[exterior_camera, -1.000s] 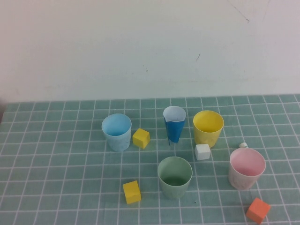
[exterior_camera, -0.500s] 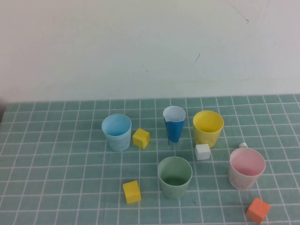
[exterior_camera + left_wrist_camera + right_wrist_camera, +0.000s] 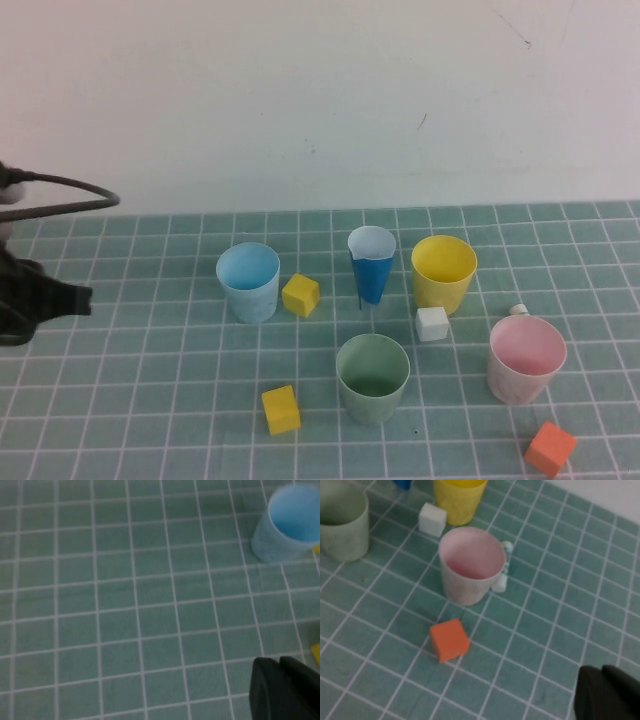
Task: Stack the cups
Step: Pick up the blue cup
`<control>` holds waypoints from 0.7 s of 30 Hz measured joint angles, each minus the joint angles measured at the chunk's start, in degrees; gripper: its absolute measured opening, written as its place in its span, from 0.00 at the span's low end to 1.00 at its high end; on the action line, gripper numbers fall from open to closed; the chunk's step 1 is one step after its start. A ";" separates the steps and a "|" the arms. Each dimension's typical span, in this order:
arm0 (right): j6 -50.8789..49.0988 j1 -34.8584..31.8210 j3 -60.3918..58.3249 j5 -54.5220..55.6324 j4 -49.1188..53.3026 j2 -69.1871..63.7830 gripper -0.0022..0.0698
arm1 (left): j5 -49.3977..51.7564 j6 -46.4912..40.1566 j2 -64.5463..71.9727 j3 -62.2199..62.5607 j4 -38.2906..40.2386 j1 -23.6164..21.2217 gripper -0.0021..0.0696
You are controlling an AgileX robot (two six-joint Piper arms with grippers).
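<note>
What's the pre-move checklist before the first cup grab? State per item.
1. All five cups upright and apart: light blue cup, blue-and-white cup, green cup, yellow cup, pink cup - ok.
2. Nothing stacked yet - ok.
3. Left gripper shut, empty, at the table's left edge near the light blue cup; must open - not ok.
4. Right gripper shut, empty, near the pink cup - not ok.
5. White block sits close to the yellow cup - cannot tell if it obstructs.
</note>
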State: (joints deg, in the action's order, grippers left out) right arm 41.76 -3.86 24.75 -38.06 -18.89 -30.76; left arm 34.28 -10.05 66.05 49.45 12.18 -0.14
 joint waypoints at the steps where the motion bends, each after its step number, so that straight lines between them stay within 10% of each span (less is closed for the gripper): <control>1: 2.23 0.00 0.00 -0.49 -1.49 -1.28 0.03 | 0.41 -2.40 3.50 0.70 2.66 0.00 0.03; 11: 14.44 0.00 -0.10 1.49 -13.43 -10.80 0.03 | 1.01 -19.63 26.03 13.23 22.02 0.13 0.06; 21: 14.92 0.00 -0.64 2.12 -14.13 -11.02 0.03 | -0.19 -27.84 39.84 29.98 18.20 10.90 0.69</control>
State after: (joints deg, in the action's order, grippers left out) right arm 56.68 -3.86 24.11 -35.95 -33.02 -41.78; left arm 34.08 -37.90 105.89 79.42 30.38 10.76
